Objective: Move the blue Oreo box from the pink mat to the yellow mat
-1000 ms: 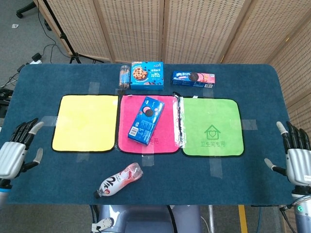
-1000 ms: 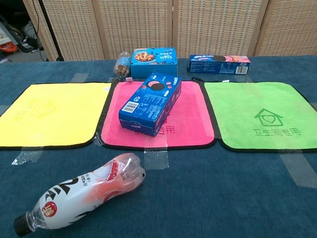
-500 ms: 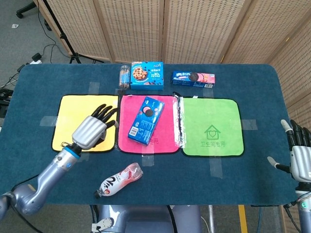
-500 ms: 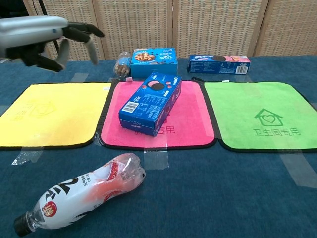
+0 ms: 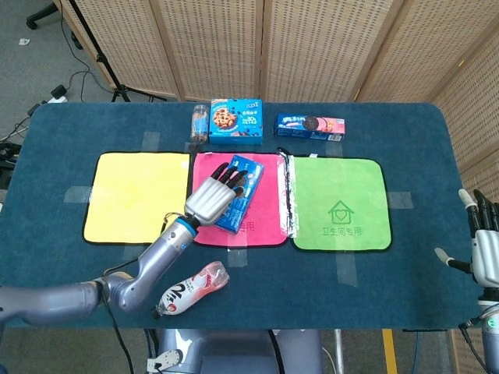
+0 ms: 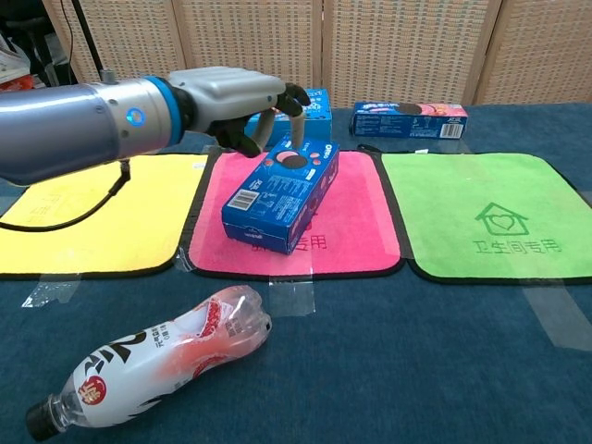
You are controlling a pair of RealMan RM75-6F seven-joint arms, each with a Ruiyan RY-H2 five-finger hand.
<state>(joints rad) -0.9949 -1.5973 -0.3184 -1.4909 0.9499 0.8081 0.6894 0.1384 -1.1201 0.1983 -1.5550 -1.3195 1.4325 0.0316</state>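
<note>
The blue Oreo box [image 5: 241, 195] [image 6: 282, 193] lies slanted on the pink mat [image 5: 269, 214] [image 6: 356, 227]. My left hand [image 5: 214, 192] [image 6: 236, 100] hovers over the box's upper left part with its fingers apart and curved down, holding nothing; the chest view shows a gap between fingertips and box top. The yellow mat [image 5: 136, 197] [image 6: 88, 213] lies bare to the left of the pink one. My right hand [image 5: 485, 245] stays at the table's right edge, fingers spread, holding nothing.
A green mat [image 5: 340, 204] [image 6: 490, 213] lies right of the pink one. A cookie box [image 5: 236, 121], a small bottle [image 5: 199, 122] and a flat Oreo pack [image 5: 310, 125] stand along the back. A plastic bottle [image 5: 193, 289] [image 6: 153, 365] lies near the front edge.
My left arm has swung from the table's left edge across the yellow mat to above the Oreo box. The right hand has slipped slightly right and toward the back at the right edge. The box has not moved.
</note>
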